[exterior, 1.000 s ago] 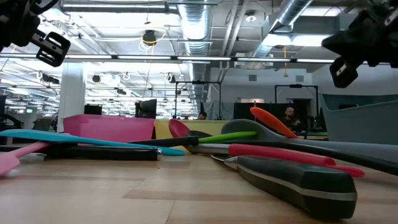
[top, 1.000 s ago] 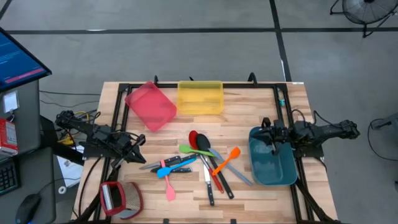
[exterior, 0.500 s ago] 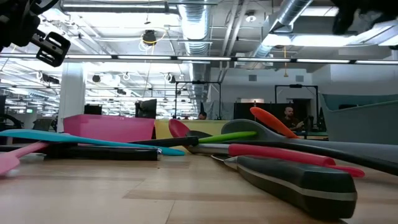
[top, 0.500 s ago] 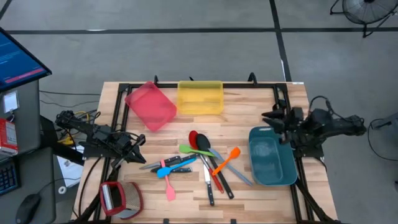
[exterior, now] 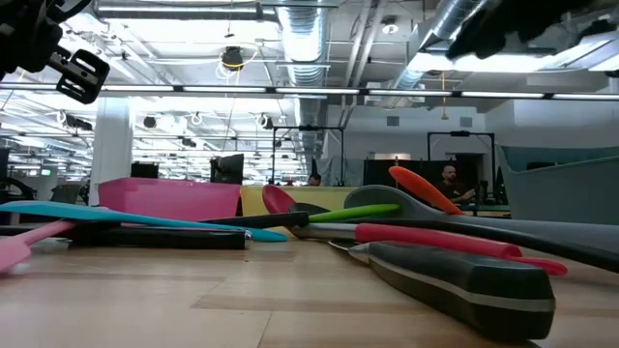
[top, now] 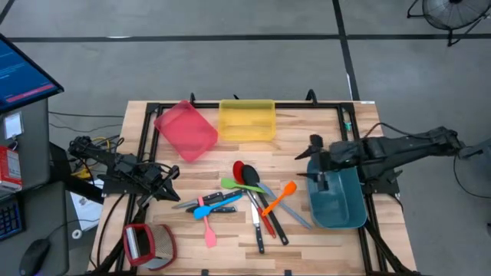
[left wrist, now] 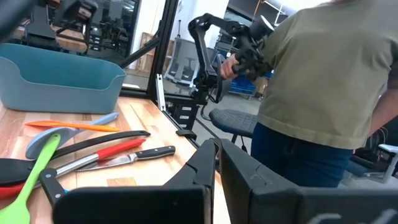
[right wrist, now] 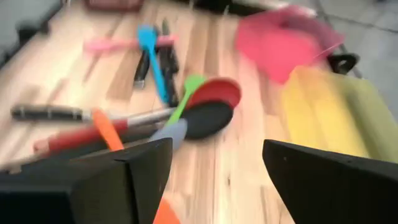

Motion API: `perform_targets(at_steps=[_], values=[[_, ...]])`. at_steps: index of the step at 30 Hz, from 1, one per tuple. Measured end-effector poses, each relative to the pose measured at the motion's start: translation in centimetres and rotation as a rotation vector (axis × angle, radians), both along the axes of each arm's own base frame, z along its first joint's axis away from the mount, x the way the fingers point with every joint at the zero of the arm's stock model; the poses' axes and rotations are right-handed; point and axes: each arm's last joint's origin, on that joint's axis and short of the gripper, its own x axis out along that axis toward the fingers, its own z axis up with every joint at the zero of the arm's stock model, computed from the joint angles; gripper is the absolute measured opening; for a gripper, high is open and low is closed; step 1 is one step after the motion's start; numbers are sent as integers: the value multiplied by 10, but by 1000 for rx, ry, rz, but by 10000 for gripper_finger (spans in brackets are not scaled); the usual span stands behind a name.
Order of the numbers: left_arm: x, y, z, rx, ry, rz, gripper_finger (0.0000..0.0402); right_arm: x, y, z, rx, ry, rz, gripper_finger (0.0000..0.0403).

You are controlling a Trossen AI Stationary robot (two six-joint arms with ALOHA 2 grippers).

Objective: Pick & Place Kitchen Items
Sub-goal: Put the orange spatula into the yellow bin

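While the right gripper (top: 315, 161) hangs over the teal bin (top: 337, 203), at the bin's 11 o'clock corner, we see its fingers (right wrist: 118, 186) spread wide in the right wrist view, with nothing between them. Over at 9 o'clock on the counter (top: 307, 130), the left gripper (top: 170, 182) waits just off the edge, fingers pressed together and empty, as the left wrist view confirms.

The kitchen items sit in a loose heap at the centre of the counter. We spot the red spoon (top: 238, 169) and the black spoon (top: 251, 177) with their bowls touching at the pile's 12 o'clock. The green spatula (top: 232, 185) points out toward 9 o'clock just below them. The orange spatula (top: 281, 195) lies toward 3 o'clock, nearest the teal bin, crossing a grey spoon (top: 285, 208). The blue spatula (top: 212, 207) and the pink spatula (top: 209, 230) sit at the 8 o'clock side, the blue one lying across dark-handled knives (top: 215, 198). One more knife points out toward 6 o'clock.

The pink bin (top: 185, 129) stands tilted at 11 o'clock, and the yellow bin (top: 247, 120) beside it at 12 o'clock. The teal bin is empty.
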Motion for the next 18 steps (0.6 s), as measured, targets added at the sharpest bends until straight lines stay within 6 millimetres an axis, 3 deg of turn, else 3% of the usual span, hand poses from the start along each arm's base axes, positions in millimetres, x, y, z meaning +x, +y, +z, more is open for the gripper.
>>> perform_targets(at_steps=[18], values=[[0, 0, 1, -3, -8, 1, 8, 67, 17, -73, -76, 376, 230, 240]])
